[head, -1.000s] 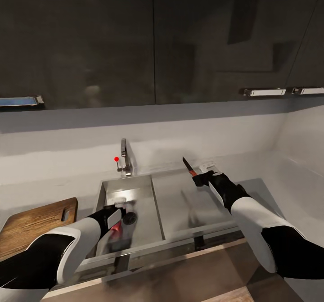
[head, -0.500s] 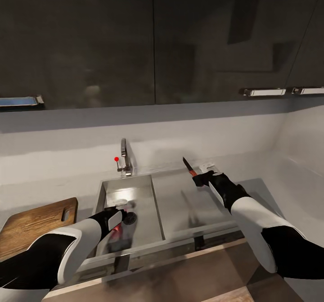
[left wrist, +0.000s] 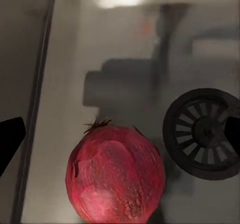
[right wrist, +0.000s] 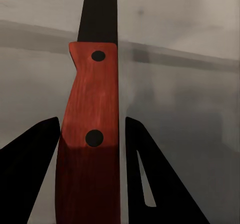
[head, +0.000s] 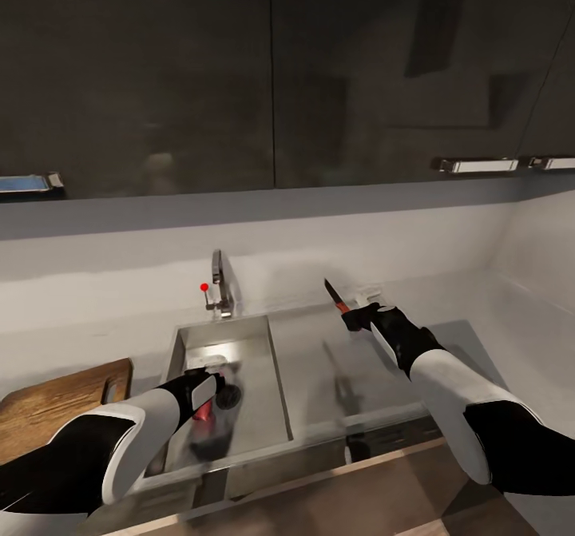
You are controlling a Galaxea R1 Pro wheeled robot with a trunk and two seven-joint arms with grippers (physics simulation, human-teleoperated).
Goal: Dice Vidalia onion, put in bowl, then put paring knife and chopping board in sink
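Note:
A reddish round onion (left wrist: 116, 176) lies on the floor of the steel sink (head: 182, 344), beside the dark round drain (left wrist: 204, 134). My left gripper (head: 206, 405) hangs open low in the basin, its dark fingertips (left wrist: 10, 139) spread wide on either side of the onion without touching it. My right gripper (head: 357, 313) is shut on the red handle (right wrist: 90, 134) of the paring knife (head: 333, 295), held above the drainboard with the dark blade pointing up and away. The brown chopping board (head: 56, 400) lies on the countertop at the left. The bowl is out of view.
A chrome tap (head: 217, 284) with a red-tipped lever stands behind the sink. The flat grey drainboard (head: 335, 360) lies to the sink's right. Dark wall cabinets (head: 271, 73) hang overhead. The countertop (head: 495, 312) runs on toward the right corner.
The head camera has shifted slightly, so the whole picture sits a little lower. Both arms stay about where they were, the left gripper over the onion, the right holding the knife.

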